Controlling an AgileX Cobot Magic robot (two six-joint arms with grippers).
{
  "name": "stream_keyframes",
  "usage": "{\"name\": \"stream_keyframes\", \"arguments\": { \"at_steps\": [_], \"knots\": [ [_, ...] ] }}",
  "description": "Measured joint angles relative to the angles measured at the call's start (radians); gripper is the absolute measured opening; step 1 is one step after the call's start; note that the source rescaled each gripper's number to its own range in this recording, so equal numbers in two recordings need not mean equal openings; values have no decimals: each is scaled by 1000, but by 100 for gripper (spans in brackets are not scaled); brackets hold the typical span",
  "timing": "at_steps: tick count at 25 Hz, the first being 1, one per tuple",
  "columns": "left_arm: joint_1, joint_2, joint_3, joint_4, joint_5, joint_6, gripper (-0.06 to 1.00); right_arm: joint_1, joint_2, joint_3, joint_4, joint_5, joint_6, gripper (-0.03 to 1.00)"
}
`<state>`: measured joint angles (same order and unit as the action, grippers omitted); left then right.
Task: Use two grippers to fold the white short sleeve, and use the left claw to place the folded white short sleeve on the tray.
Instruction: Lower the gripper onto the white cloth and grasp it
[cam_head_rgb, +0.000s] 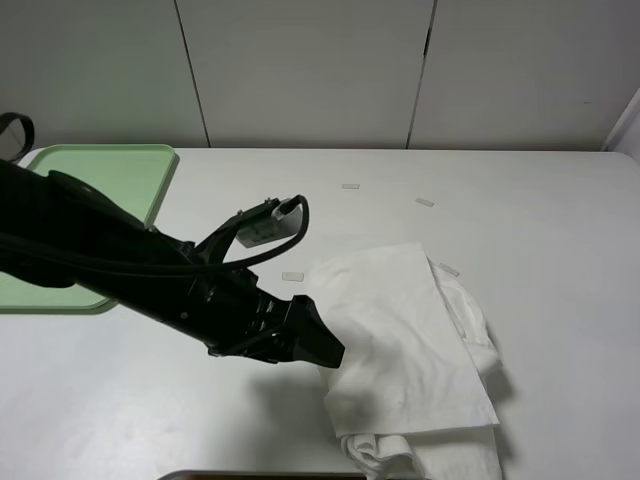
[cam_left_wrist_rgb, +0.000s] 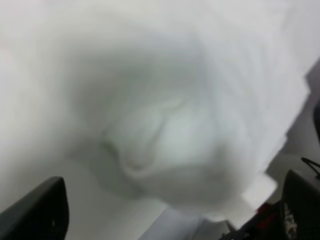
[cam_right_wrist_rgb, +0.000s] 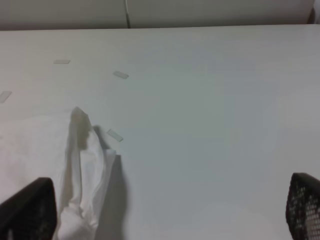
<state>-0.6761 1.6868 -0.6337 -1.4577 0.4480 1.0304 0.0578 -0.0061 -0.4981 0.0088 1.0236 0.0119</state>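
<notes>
The white short sleeve lies folded into a rough rectangle on the white table, right of centre, with bunched layers at its near edge. My left gripper reaches in from the left and its tip is at the shirt's left edge. In the left wrist view, blurred white fabric fills the frame, with both fingertips spread wide apart. The light green tray sits at the far left, partly hidden by the left arm. My right gripper is open above bare table, with the shirt's edge beside it; it is out of the exterior view.
Small white tape strips lie on the table around the shirt, one just left of it; several show in the right wrist view. The table's far edge meets a white panelled wall.
</notes>
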Motion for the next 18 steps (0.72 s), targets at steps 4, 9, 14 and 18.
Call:
{"name": "stream_keyframes", "arguments": {
  "at_steps": [4,9,14,18],
  "knots": [
    [0,-1,66,-108,-39,45,84,0,0,0,0,0,0,100],
    [2,-1,77,-163,-75,86,84,0,0,0,0,0,0,100],
    [2,7,77,-206,-122,109,84,0,0,0,0,0,0,100],
    [2,113,41,-249,-69,147,84,0,0,0,1,0,0,100]
  ]
}}
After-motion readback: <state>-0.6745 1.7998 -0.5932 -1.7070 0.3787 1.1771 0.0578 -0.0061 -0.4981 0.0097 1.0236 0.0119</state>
